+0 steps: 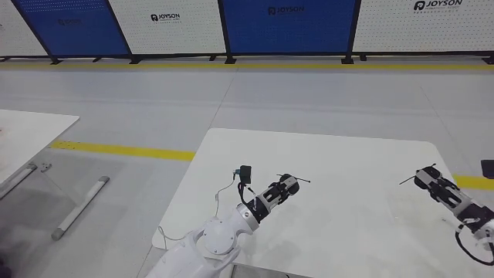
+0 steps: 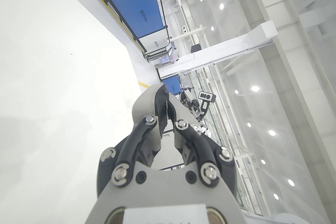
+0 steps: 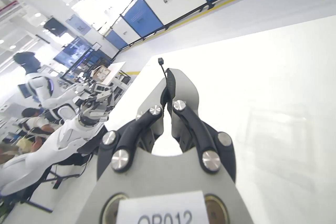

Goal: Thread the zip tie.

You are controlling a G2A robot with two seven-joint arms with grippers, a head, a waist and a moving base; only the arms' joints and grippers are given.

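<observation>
**Top view.** We see the left gripper (image 1: 290,181) over the front middle of the table (image 1: 347,150). Its fingers are closed, and a thin black strip (image 1: 303,178) sticks out from the tip. The right gripper (image 1: 421,176) is near the table's right edge, well apart from the left. The zip tie (image 1: 407,179) sticks out from its tip toward the left gripper.

**Left wrist view.** We see the left gripper (image 2: 164,93) above the table (image 2: 52,51) with its pads (image 2: 162,110) pressed together. We cannot make out the strip between them.

**Right wrist view.** We see the right gripper (image 3: 168,78) above the table (image 3: 262,78), closed on the zip tie (image 3: 162,67). The square head of the tie stands just clear of the fingertips.
</observation>
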